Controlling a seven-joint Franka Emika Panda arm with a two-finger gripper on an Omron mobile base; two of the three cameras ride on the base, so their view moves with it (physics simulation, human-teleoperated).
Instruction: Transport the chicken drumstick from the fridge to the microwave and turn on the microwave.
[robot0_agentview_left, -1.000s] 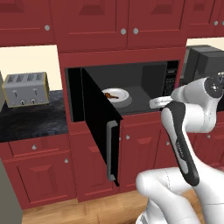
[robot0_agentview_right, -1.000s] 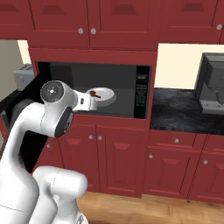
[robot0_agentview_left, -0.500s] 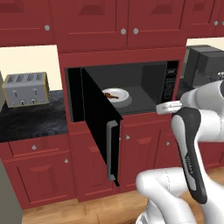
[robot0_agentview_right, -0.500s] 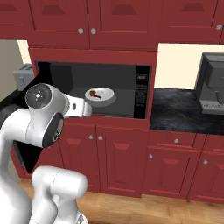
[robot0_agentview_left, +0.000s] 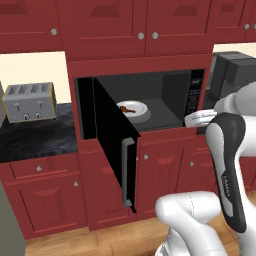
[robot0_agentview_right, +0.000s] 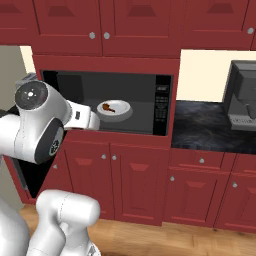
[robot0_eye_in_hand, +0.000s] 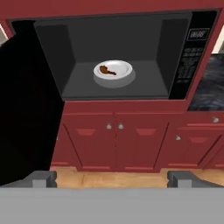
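Observation:
The microwave (robot0_agentview_left: 165, 95) (robot0_agentview_right: 145, 92) (robot0_eye_in_hand: 144, 43) stands open, its black door (robot0_agentview_left: 112, 140) (robot0_eye_in_hand: 26, 100) swung out to the left. Inside, the small brown chicken drumstick (robot0_agentview_left: 131, 109) (robot0_agentview_right: 107, 106) (robot0_eye_in_hand: 106, 69) lies on a white plate (robot0_agentview_left: 145, 111) (robot0_agentview_right: 125, 111) (robot0_eye_in_hand: 124, 72). My gripper (robot0_eye_in_hand: 111, 179) is open and holds nothing. It hangs back in front of the oven, well clear of the plate, level with the bottom edge of the opening. The button panel (robot0_agentview_left: 194, 95) (robot0_agentview_right: 162, 102) (robot0_eye_in_hand: 194, 52) is on the right of the opening. A grey edge of the fridge (robot0_agentview_left: 4, 230) shows at far left.
A silver toaster (robot0_agentview_left: 29, 101) sits on the dark counter left of the microwave. A grey coffee machine (robot0_agentview_left: 235, 70) (robot0_agentview_right: 242, 95) stands on the counter to the right. Red cabinets run above and below, over a wooden floor. The open door juts into the space at left.
My arm has drawn back a little from the microwave opening, elbow swinging outward. The gripper stays open; drumstick, plate and door have not moved.

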